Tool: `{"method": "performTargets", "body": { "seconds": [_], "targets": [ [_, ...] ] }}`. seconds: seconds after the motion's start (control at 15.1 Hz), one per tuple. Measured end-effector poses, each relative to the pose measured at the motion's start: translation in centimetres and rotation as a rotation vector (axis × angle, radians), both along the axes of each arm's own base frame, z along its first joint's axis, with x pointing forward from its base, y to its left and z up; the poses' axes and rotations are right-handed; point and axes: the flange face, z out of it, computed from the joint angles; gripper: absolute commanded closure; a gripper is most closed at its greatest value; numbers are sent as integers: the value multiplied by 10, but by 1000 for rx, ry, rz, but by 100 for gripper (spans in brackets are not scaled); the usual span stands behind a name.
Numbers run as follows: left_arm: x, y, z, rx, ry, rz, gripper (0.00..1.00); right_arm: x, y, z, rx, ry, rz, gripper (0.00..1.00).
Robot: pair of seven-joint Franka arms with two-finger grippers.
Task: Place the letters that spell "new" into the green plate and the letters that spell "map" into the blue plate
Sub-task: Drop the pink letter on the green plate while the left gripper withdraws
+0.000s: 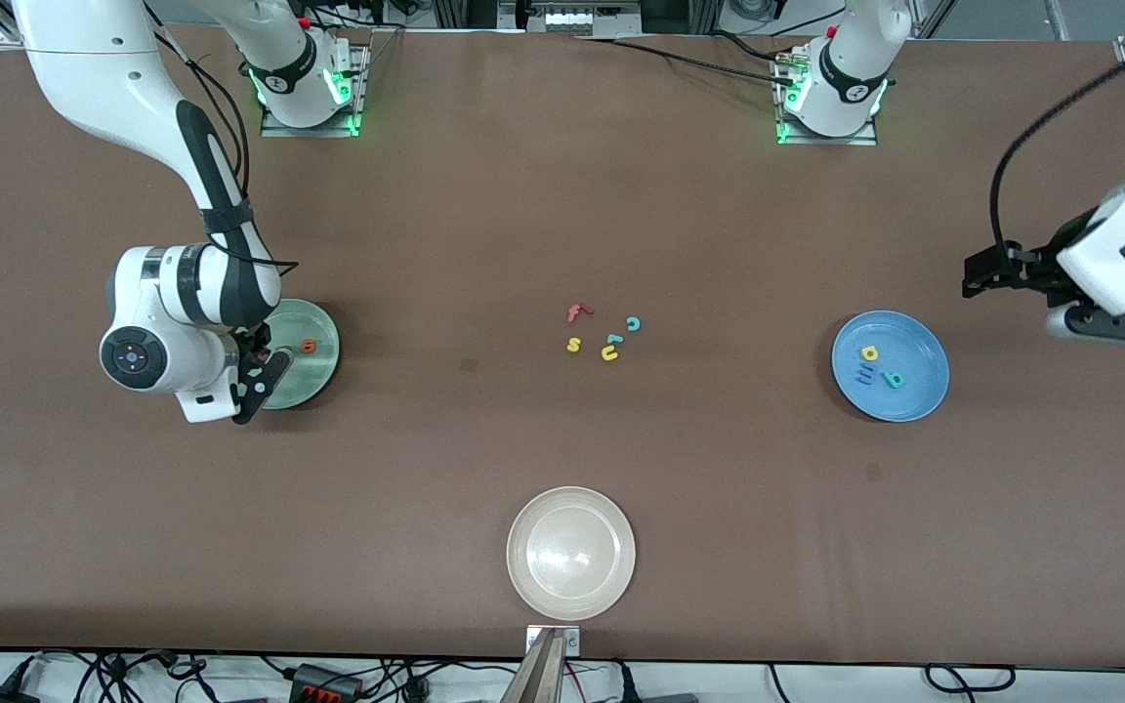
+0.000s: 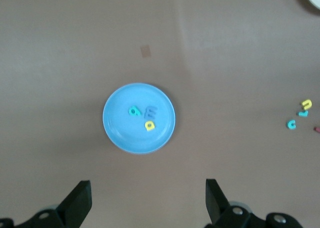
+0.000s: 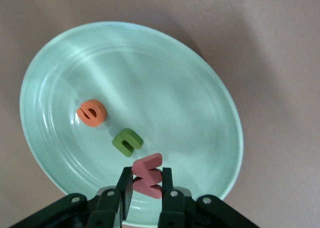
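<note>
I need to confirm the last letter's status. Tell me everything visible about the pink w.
The w is a small reddish-pink letter that looks like foam. It is pinched between the fingers of the right tool, which is shut on it over the green plate, beside the green n and orange e lying there.

No printed labels or brands legible. Only foam letters readable: e, n in green plate, w in right gripper over it; d, m, a in blue plate; loose s, u, c on table.
</note>
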Motion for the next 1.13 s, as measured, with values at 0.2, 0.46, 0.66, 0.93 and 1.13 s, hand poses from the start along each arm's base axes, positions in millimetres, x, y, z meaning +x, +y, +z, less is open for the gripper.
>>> {"method": "performTargets", "body": {
  "seconds": [0.2,0.46,0.66,0.93,1.13],
  "targets": [
    [-28,2,7,6,-62,8,0,1,-7,2,-30,-15,-111,90],
    [-38,14,8,-57,-68,45,0,0,-8,1,-87,-38,-300,91],
    [-38,10,6,-65,-68,41,0,-1,-8,1,-132,-53,-444,91],
    [-37,6,6,-65,-71,34,0,-2,-15,-1,-178,-67,-597,91],
    [-37,6,6,-65,-70,34,0,-4,-15,-6,-203,-67,-666,90]
  ]
}}
